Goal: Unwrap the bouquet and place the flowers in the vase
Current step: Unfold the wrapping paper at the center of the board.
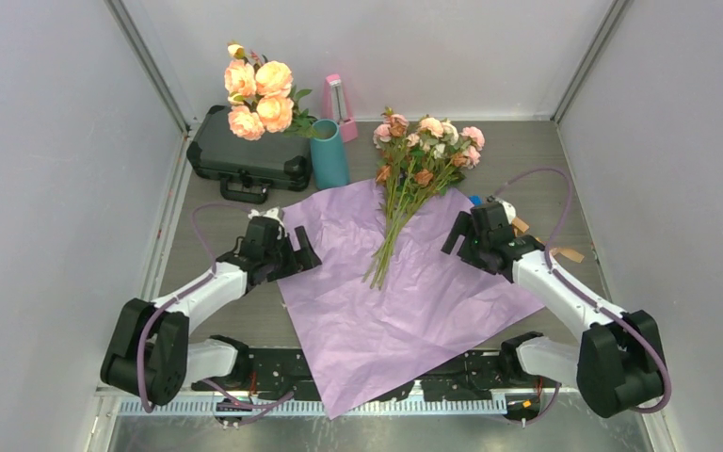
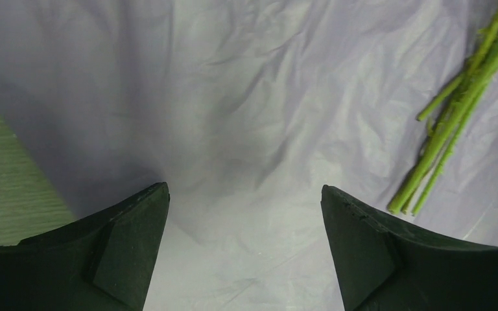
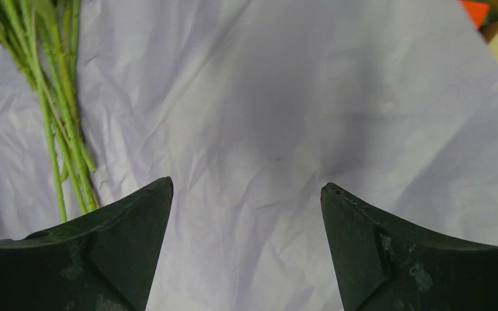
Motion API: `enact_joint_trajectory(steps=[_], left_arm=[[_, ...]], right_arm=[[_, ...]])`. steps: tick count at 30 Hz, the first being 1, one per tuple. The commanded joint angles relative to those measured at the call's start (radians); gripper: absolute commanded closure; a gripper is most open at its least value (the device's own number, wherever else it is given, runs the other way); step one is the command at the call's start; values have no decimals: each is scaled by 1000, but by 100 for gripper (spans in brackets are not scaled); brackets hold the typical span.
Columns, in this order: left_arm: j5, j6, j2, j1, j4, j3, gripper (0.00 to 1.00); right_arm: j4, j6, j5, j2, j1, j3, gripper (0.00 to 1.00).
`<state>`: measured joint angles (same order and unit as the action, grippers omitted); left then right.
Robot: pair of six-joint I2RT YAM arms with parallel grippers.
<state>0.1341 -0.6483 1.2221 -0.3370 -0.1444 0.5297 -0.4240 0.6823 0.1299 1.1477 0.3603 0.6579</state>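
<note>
The bouquet lies unwrapped: its pink-lilac paper (image 1: 391, 301) is spread flat on the table. The flowers (image 1: 424, 151) rest on it, heads at the far edge and green stems (image 1: 388, 240) pointing toward me. The teal vase (image 1: 329, 155) stands upright just beyond the paper's far left corner. My left gripper (image 1: 303, 252) hovers open over the paper's left edge, with stem ends (image 2: 441, 142) to its right. Over the right side of the paper, my right gripper (image 1: 454, 237) is open too, and the stems (image 3: 58, 129) lie to its left. Neither holds anything.
A black case (image 1: 245, 155) sits at the back left, with big peach-orange roses (image 1: 259, 94) above it. A pink metronome-shaped object (image 1: 339, 108) stands behind the vase. Tan scraps (image 1: 570, 254) lie right of the right arm. Grey walls close in on both sides.
</note>
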Motion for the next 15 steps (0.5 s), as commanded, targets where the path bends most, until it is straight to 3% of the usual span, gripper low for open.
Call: enact_joint_trajectory(steps=[1,8,15], left_arm=[[-43,-28,-25,38,77,-55,9],[-40,-27,-64,52,34,-76,8],[-6,51,-153,55,-190,84,7]], right_arm=[[32,-18,-10,13,-99,-17,10],[34,8,-16,26,-210,-73,8],[13,12,-44,-54,-225,-67,8]])
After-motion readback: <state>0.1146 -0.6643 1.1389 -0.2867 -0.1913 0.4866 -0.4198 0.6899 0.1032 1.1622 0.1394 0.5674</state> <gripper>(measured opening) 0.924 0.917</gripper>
